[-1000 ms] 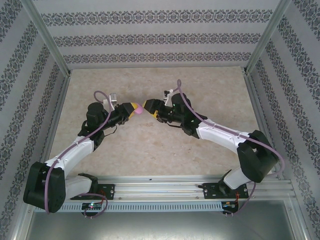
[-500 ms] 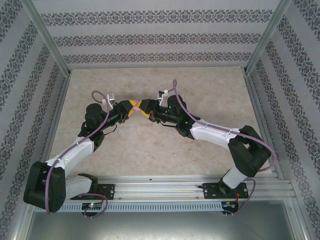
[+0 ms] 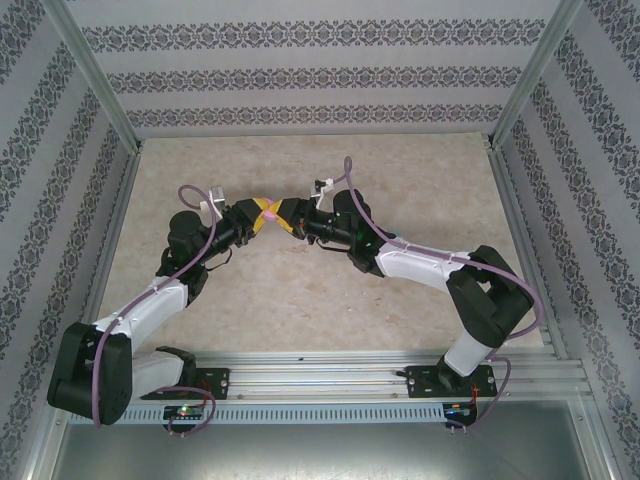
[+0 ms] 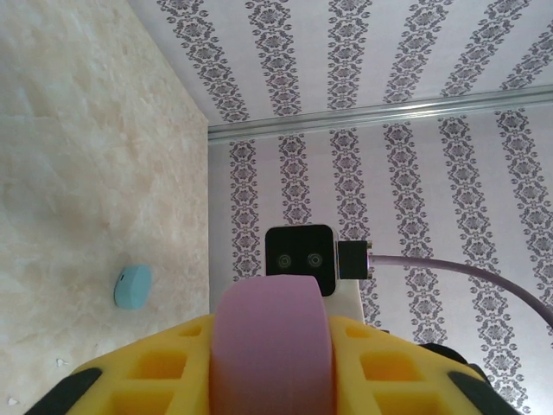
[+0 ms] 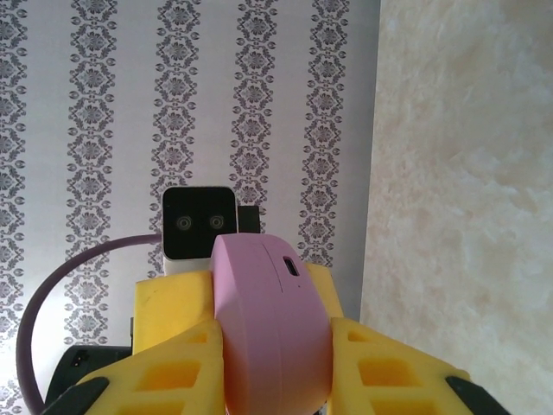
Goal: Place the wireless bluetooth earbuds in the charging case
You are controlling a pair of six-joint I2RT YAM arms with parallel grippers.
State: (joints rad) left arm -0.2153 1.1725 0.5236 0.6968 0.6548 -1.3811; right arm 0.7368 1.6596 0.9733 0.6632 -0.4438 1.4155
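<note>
Pink charging case (image 5: 270, 328) hung above the table (image 3: 400, 170), gripped tight by both left gripper (image 3: 257, 217) and right gripper (image 3: 287, 213).

I look for words, numbers and signs, and I can read none; the pink case (image 5: 268, 328) shows me a small slot on its side but no letters; the walls (image 3: 300, 80) have dark curly shapes in stripes, and these are just a pattern, not writing.
</note>
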